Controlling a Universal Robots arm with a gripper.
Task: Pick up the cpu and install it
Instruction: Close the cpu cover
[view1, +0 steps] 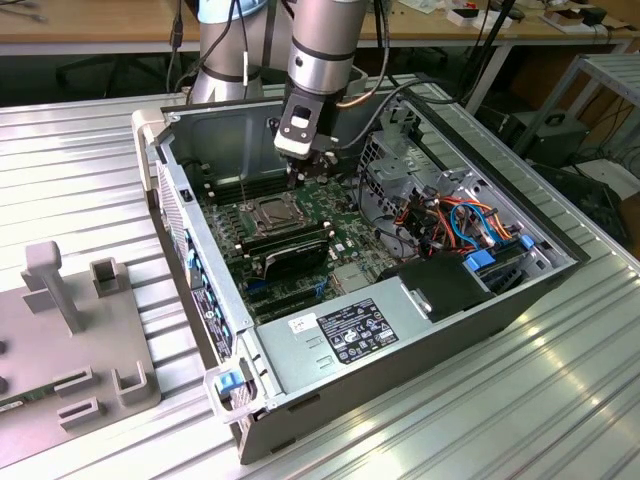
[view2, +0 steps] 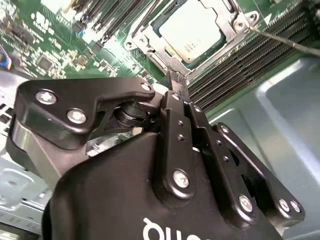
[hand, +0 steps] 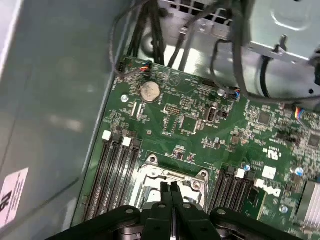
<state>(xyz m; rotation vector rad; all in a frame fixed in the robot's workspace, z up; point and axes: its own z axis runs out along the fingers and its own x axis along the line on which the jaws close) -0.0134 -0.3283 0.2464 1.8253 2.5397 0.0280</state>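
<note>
The cpu (view2: 192, 29), a flat silver-grey square, lies in the motherboard socket inside its metal frame (view2: 150, 47). In the exterior view the cpu (view1: 274, 211) sits mid-board in the open computer case. My gripper (view1: 298, 172) hangs just above and behind the socket, towards the case's back wall. Its black fingers (hand: 169, 196) are pressed together with nothing between them, and in the first wrist view they cover part of the socket frame (hand: 150, 172). In the second wrist view the gripper (view2: 177, 84) ends just short of the frame's edge.
A thin lever rod (view2: 285, 42) stands up beside the socket. Memory slots (hand: 112, 170) flank it on both sides, and black memory sticks (view1: 290, 248) lie in front. Cables (view1: 450, 225) and a drive cage (view1: 400, 150) crowd the exterior view's right. The case wall (hand: 45, 100) is close.
</note>
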